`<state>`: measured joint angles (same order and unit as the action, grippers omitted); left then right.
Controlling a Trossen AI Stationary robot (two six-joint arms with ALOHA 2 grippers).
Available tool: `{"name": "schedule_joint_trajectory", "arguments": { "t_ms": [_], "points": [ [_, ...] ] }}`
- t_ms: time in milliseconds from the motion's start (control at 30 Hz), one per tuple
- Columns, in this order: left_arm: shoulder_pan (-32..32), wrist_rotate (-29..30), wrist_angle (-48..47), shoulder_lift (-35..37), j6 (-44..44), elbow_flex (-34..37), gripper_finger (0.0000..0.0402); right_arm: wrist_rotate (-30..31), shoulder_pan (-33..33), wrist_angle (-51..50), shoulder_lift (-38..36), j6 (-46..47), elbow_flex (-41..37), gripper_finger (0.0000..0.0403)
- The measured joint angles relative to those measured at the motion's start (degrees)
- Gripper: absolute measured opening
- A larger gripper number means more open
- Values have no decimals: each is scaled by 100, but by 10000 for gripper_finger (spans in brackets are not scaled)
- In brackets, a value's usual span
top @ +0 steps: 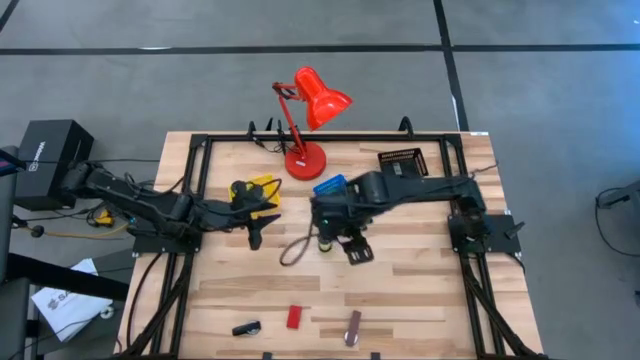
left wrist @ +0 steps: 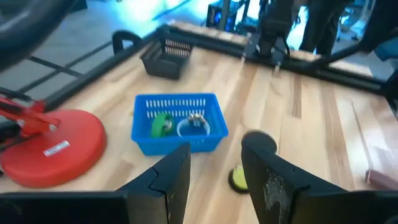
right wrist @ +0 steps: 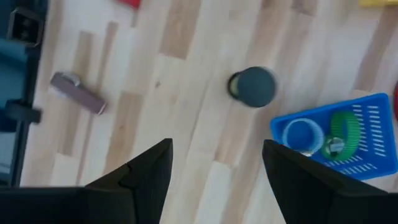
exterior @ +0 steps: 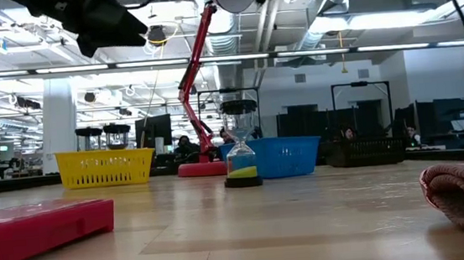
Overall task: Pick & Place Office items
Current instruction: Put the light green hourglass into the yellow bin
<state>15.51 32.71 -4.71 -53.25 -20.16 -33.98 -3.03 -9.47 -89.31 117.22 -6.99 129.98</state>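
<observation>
A small hourglass (exterior: 241,154) with dark caps and yellow sand stands upright on the table (top: 420,290); it also shows as hourglass (top: 325,240), hourglass (left wrist: 247,169) and hourglass (right wrist: 252,86). My right gripper (top: 350,250) hangs open just right of it, above the table, seen as my right gripper (right wrist: 217,149). My left gripper (top: 258,232) is open beside the yellow tray (top: 255,190), pointing toward the blue tray (left wrist: 177,123), seen as my left gripper (left wrist: 214,149). The blue tray holds a green piece (left wrist: 161,124) and a silvery ring (left wrist: 194,123). A red block (top: 293,317), a black piece (top: 246,328) and a brown-silver bar (top: 353,326) lie near the near edge.
A tall red desk lamp (top: 305,158) stands at the far edge between the trays. A black mesh tray (top: 400,160) sits at the far right. A loose cable loop (top: 293,252) hangs from my right arm, left of the hourglass. A black frame (top: 200,180) rims the table.
</observation>
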Motion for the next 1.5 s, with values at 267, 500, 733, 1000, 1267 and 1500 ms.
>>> {"name": "schedule_joint_trajectory", "arguments": {
  "t_ms": [267,500,733,1000,1267,1500],
  "points": [
    [263,-2,453,-724,-279,0,140,-13,-419,1125,-1179,106,-2207,240],
    [310,-1,1319,-1180,-272,0,140,-2,-307,3521,-3090,447,-5245,240],
    [307,7,2208,-1583,-263,2,140,1,-176,6704,-4837,462,-8325,240],
    [305,33,2654,-1850,-262,2,140,4,19,9008,-5804,868,-10588,240],
    [305,31,3456,-2268,63,2,140,7,369,9919,-6616,612,-11168,240],
    [305,31,3517,-2464,35,2,140,4,615,9915,-6967,583,-11168,240]
  ]
}}
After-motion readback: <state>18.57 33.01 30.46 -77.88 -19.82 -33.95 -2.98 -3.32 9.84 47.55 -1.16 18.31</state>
